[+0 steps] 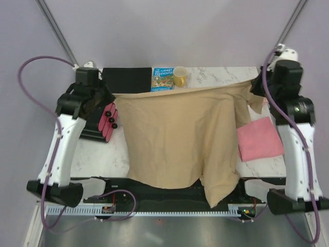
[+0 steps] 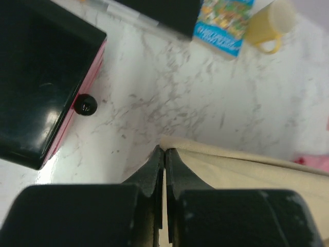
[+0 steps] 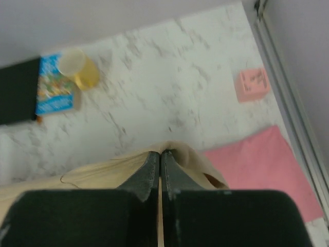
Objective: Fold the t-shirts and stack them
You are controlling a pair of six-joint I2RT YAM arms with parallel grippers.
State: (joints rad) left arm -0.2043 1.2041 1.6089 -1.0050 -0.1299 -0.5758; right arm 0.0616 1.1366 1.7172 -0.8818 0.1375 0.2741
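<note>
The tan t-shirt (image 1: 177, 136) hangs spread between both grippers over the middle of the table, its lower edge past the near table edge. My left gripper (image 2: 164, 151) is shut on the shirt's top left corner (image 2: 231, 164), near the drawer box. My right gripper (image 3: 161, 153) is shut on the shirt's top right edge (image 3: 103, 172), held above the table. The pink t-shirt (image 1: 259, 139) lies folded flat at the right; it also shows in the right wrist view (image 3: 262, 164).
A pink-and-black drawer box (image 1: 103, 121) stands at the left. A black box (image 1: 126, 78), a blue book (image 1: 163, 78) and a yellow mug (image 1: 180, 76) line the back edge. A small pink block (image 3: 252, 85) lies by the right rail.
</note>
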